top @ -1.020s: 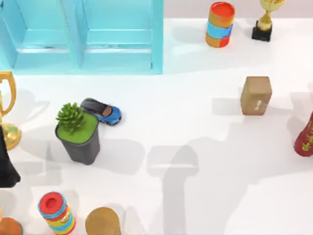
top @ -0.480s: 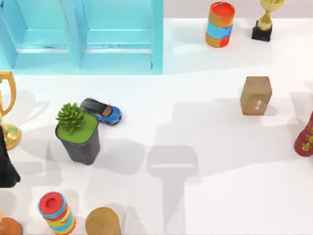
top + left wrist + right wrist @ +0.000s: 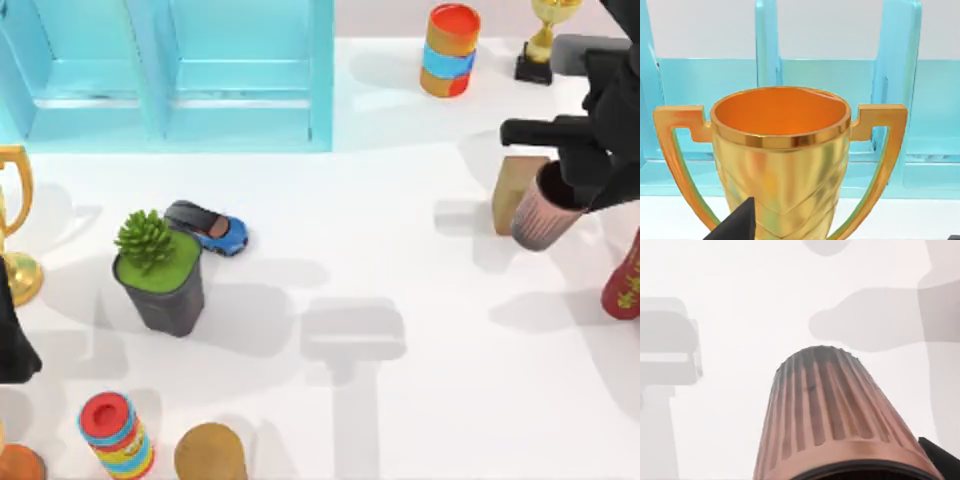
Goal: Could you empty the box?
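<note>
Right gripper (image 3: 578, 180): clenched on the ribbed pinkish-brown cup (image 3: 545, 208), held tilted above the table at the right side, cup partly overlapping the box (image 3: 514, 190), which lies just to the gripper's left and below it. Box: small tan-brown cuboid, upright on the white table (image 3: 400, 260), near the right edge; the right arm is far the nearer. Left gripper (image 3: 735, 227): parked by the gold trophy (image 3: 780, 165) at the left edge, finger state cannot be told.

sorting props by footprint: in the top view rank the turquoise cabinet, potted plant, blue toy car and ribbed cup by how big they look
1. turquoise cabinet, by far.
2. potted plant.
3. ribbed cup, held up nearer the camera by the right gripper, so its rank is unsure.
4. blue toy car.
</note>
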`<action>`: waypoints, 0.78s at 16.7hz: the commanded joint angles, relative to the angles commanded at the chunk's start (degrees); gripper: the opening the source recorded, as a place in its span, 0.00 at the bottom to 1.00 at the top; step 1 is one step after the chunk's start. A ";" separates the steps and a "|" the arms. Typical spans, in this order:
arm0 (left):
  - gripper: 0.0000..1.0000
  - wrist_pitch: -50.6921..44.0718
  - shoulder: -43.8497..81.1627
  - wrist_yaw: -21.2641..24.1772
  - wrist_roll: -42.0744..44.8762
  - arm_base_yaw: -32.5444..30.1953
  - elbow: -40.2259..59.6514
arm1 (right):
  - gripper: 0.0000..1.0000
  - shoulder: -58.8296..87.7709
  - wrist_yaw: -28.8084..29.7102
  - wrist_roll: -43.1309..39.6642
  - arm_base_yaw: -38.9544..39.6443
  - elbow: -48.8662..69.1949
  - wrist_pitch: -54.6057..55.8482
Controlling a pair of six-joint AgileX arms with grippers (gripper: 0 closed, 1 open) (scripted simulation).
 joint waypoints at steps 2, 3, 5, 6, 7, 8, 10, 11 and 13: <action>1.00 0.00 0.00 0.00 0.00 0.00 0.00 | 0.00 -0.74 0.37 4.56 5.51 -7.63 2.28; 1.00 0.00 0.00 0.00 0.00 0.00 0.00 | 0.00 -0.72 0.49 6.37 7.30 -10.95 3.37; 1.00 0.00 0.00 0.00 0.00 0.00 0.00 | 0.00 -0.80 1.48 9.25 9.23 -15.97 5.72; 1.00 0.00 0.00 0.00 0.00 0.00 0.00 | 0.00 -1.04 2.40 10.16 9.67 -17.66 7.00; 1.00 0.00 0.00 0.00 0.00 0.00 0.00 | 0.00 -1.39 3.35 10.78 10.34 -18.85 8.05; 1.00 0.00 0.00 0.00 0.00 0.00 0.00 | 0.00 -1.71 4.03 11.24 11.03 -19.54 8.69; 1.00 0.00 0.00 0.00 0.00 0.00 0.00 | 0.00 -1.82 4.22 11.40 11.22 -19.72 8.87; 1.00 0.00 0.00 0.00 0.00 0.00 0.00 | 0.00 -1.82 4.22 11.40 11.22 -19.72 8.87; 1.00 0.00 0.00 0.00 0.00 0.00 0.00 | 0.00 -1.46 4.04 11.42 10.97 -19.68 8.73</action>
